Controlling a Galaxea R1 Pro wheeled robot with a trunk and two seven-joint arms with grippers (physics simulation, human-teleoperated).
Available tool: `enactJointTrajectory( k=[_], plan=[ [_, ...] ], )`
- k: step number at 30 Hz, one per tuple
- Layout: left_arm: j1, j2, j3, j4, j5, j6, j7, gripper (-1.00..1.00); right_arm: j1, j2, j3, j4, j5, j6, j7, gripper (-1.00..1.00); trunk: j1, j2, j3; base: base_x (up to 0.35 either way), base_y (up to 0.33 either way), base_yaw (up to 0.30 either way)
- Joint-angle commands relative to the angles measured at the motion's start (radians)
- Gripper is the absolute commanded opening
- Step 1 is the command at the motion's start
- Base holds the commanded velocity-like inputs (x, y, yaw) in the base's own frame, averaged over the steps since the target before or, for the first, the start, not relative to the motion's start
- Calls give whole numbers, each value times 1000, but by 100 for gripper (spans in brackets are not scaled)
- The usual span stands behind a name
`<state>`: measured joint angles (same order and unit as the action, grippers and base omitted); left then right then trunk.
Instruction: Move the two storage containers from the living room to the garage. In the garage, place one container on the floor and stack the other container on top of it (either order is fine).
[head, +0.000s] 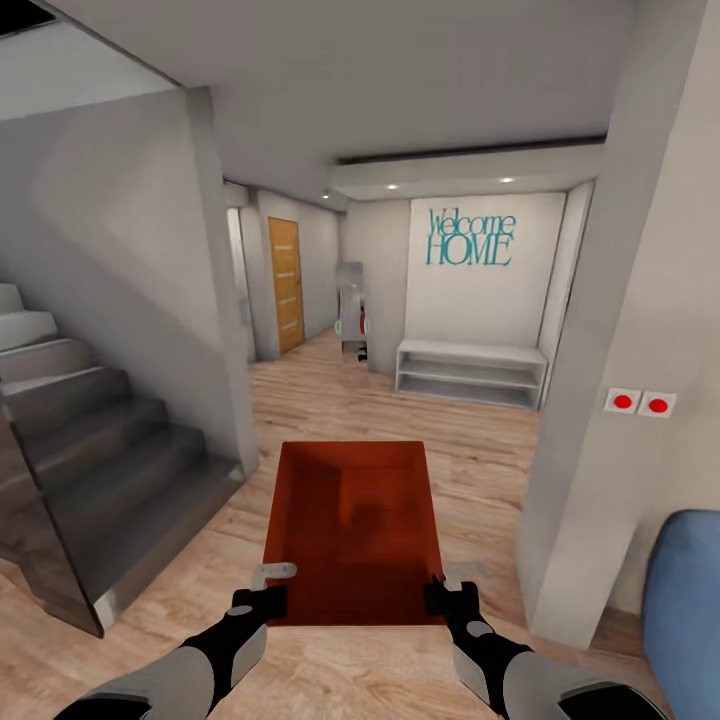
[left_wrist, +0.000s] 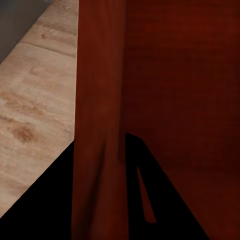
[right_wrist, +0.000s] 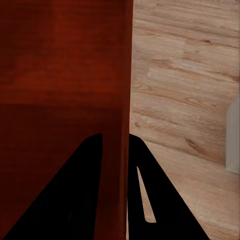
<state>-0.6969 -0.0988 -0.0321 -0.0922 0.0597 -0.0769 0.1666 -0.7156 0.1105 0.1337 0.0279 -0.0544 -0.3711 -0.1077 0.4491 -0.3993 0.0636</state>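
Step in hand: the robot is carrying one storage container (head: 352, 520) through a hallway, on its way to the garage (my reading, since the light wood plank floor (head: 480, 430) is underfoot, not dark grey concrete).
Container: it is being held up level in front of the robot, open side up, between the two arms, above the plank floor; nothing is showing inside it.
Left gripper (head: 262, 597): its jaws are pinching the container's left wall near the near corner; the left wrist view is showing the thin red wall (left_wrist: 100, 125) running between the two dark fingers.
Right gripper (head: 440, 596): its jaws are likewise pinching the right wall (right_wrist: 115, 100), one finger on each face.
Next move: driving on while keeping both grips level and evenly spaced, and steering between the staircase (head: 90, 440) at left and the wall corner (head: 600, 400) at right.
Count: one container in sight, two grippers, one wooden door (head: 285, 285) far ahead, one white shelf bench (head: 470, 372), two red wall buttons (head: 640, 403).
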Motion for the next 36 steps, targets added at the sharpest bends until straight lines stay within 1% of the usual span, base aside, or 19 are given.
enactJointTrajectory(
  k=[1,36],
  plan=[
    [-1,0,11,0,0,-4,22,-100,-1,0,35,4,-33,-8,-6,-100,1,-1,0,322,0,0],
    [-1,1,11,0,-1,-4,22,-100,0,0,35,4,-32,-9,-6,-100,1,-1,0,322,0,0]
  ],
)
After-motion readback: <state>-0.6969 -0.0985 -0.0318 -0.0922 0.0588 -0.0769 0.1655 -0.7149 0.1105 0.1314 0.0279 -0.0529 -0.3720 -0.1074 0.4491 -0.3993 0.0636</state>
